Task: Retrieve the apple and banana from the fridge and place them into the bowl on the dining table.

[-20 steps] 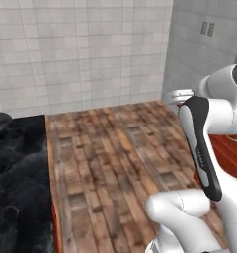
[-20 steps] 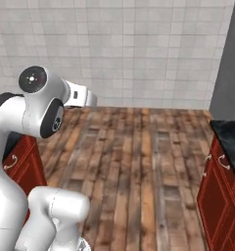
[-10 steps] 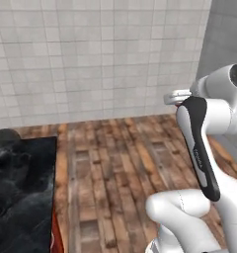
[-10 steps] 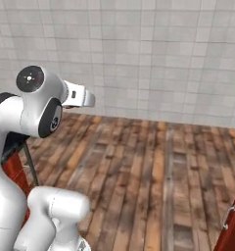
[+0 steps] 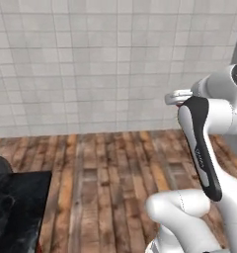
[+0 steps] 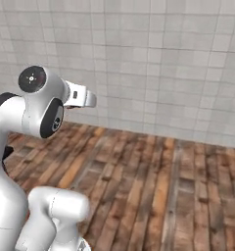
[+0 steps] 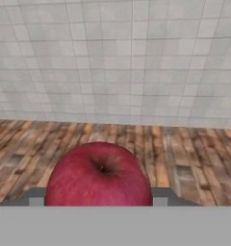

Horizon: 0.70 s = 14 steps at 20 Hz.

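The hand view has the red apple (image 7: 98, 175) close up, stem dimple facing the camera. It sits between the grey fingertips (image 7: 35, 194) of my gripper (image 7: 98, 198), which is shut on it and holds it above the wooden floor, facing a tiled wall. From the left base view, the gripper (image 5: 176, 97) sticks out leftward from the raised arm at about chest height, with a sliver of red under it. In the right base view the hand (image 6: 82, 98) points right toward the wall.
A white tiled wall (image 5: 100, 64) stands ahead across a bare plank floor (image 6: 153, 186). A black white-veined top (image 5: 14, 212) shows at the lower left of the left base view. My own white arm (image 5: 202, 143) fills the right side there.
The whole picture has swung: the base is turning. The black top has slid toward the bottom edge and the dark counter has left the right base view. The apple stays in the gripper.
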### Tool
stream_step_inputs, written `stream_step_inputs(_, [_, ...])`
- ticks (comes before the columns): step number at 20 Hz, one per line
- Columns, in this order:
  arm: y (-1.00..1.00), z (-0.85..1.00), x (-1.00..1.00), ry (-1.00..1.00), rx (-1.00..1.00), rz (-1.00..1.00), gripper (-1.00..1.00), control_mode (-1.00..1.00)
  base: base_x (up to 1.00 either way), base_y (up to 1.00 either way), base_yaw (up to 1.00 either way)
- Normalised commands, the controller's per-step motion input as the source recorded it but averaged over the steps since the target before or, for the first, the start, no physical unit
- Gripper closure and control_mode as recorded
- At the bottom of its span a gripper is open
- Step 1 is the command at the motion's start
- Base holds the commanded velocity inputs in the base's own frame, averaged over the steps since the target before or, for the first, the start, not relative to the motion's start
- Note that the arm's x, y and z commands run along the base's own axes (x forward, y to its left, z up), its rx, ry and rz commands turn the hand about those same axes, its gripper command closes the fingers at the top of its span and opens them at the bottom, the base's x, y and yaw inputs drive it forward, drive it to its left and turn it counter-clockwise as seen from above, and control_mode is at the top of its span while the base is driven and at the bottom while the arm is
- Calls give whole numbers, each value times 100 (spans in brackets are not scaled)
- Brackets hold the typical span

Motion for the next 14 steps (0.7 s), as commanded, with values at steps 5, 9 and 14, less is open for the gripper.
stream_step_inputs(5, [0,0,0,0,0,0,100,100,100,0,48])
stream_step_inputs(9, [0,0,0,0,0,0,100,100,100,-7,59])
stream_step_inputs(14, [0,0,0,0,0,0,100,100,100,-15,61])
